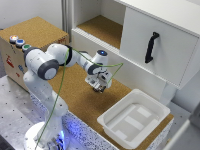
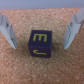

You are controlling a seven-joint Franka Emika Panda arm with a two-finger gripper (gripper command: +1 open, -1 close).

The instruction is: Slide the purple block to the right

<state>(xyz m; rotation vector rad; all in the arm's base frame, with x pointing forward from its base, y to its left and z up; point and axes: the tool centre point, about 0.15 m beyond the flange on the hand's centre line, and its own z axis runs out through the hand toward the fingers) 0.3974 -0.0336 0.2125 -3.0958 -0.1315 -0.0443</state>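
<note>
The purple block (image 2: 41, 44) with yellow letters on its faces sits on the cork surface, seen in the wrist view between my two fingers (image 2: 8, 31). The fingers stand apart on either side of the block with gaps to it, not touching. In the exterior view my gripper (image 1: 99, 88) points down low over the cork board (image 1: 80, 95), in front of the white cabinet; the block itself is hidden under the hand there.
A white cabinet (image 1: 150, 35) with a black handle (image 1: 151, 46) stands behind the gripper, with an open cork shelf (image 1: 102, 27). A white plastic tray (image 1: 134, 117) sits at the exterior view's right front. A wooden box with coloured buttons (image 1: 19, 42) is at the left.
</note>
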